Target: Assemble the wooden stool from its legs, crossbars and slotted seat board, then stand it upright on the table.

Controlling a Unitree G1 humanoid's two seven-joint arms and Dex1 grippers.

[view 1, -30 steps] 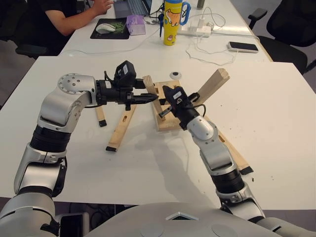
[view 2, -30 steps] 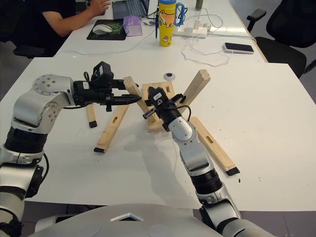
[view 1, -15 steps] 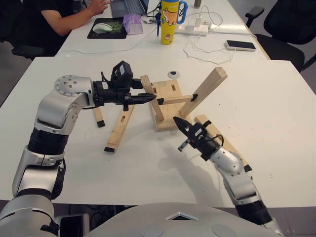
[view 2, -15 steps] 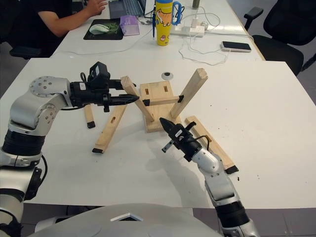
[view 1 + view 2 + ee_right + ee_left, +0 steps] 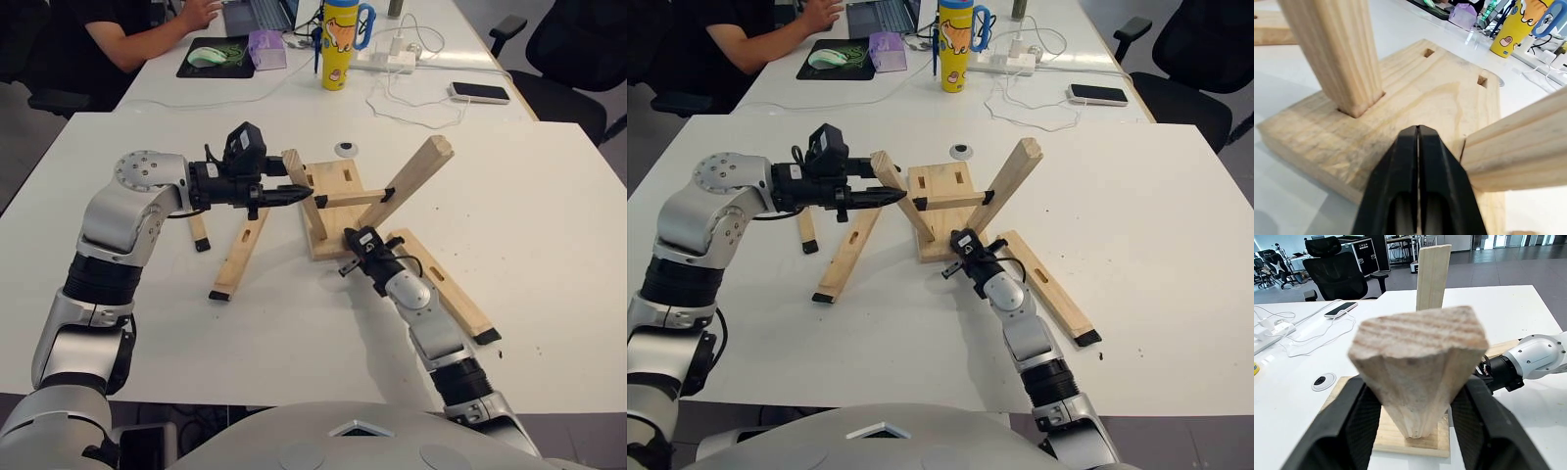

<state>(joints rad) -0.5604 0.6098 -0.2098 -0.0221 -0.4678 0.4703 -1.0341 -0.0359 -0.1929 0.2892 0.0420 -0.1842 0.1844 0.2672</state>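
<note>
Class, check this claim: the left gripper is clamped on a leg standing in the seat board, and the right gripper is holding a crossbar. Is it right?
One part is wrong. The left gripper is clamped on a leg standing in the seat board, but the right gripper holds nothing: the right wrist view shows it shut and empty by the board.

I could read no text, number or sign in any view. The yellow cup (image 5: 340,49) on the far worktop (image 5: 284,86) carried a cartoon picture, and any lettering beside it was too small for me to make out.
</note>
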